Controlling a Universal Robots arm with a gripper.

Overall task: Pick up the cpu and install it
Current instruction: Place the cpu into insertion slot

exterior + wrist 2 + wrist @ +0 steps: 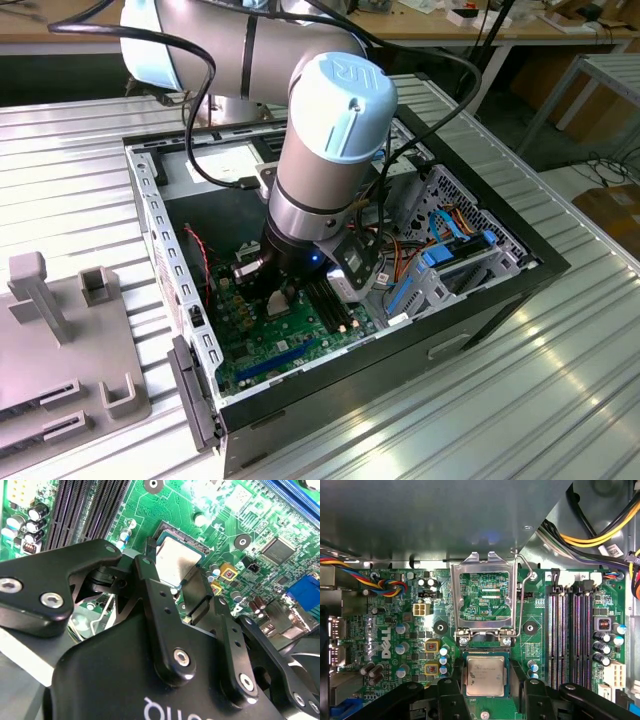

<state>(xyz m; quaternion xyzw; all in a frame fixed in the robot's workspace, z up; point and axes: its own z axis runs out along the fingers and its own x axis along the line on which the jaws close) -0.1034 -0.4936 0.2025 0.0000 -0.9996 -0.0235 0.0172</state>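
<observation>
Surface: ribbed metal table carrying an open PC case, with workbenches in the room behind. Your cpu, with a plain silver-grey sq. top, lies flat in the socket on the green mobo, just beside the hinged-up load frame. The gripper sits astride it; it's clamping the cpu.
</observation>
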